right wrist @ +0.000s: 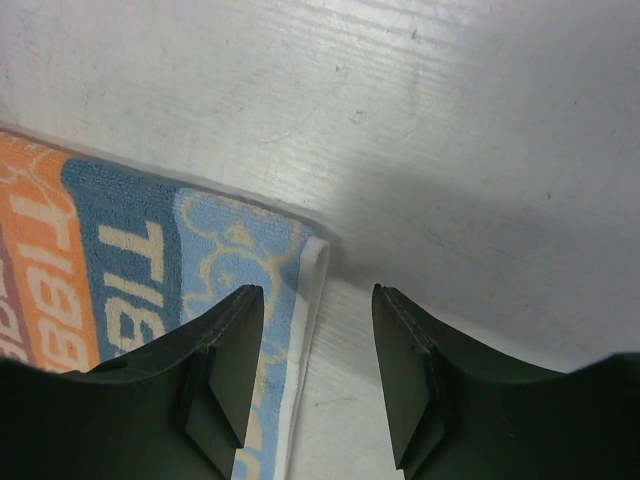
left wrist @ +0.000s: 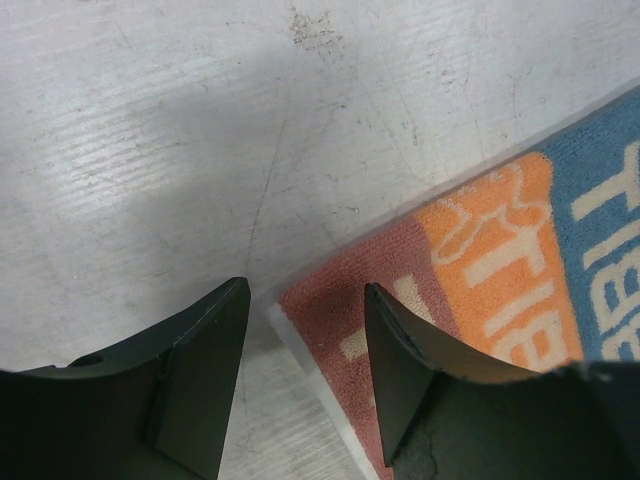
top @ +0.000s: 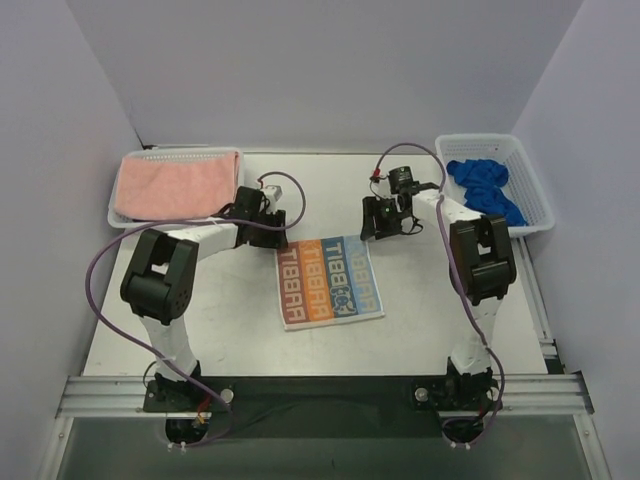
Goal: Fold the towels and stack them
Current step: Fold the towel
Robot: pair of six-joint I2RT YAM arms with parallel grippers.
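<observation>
RABBIT towel (top: 328,280) lies spread flat — left claw (left wrist: 305,290) and right claw (right wrist: 318,290) gape empty

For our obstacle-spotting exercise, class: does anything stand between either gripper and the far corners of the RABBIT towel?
Nothing visible does. The left gripper and the right gripper each hang open right at a far corner of the RABBIT towel, with only bare table around.

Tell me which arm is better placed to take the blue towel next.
Right. The blue towel lies in the basket at the table's right edge, just beyond the right gripper. The left gripper is across the printed towel, beside the pink towel.
</observation>
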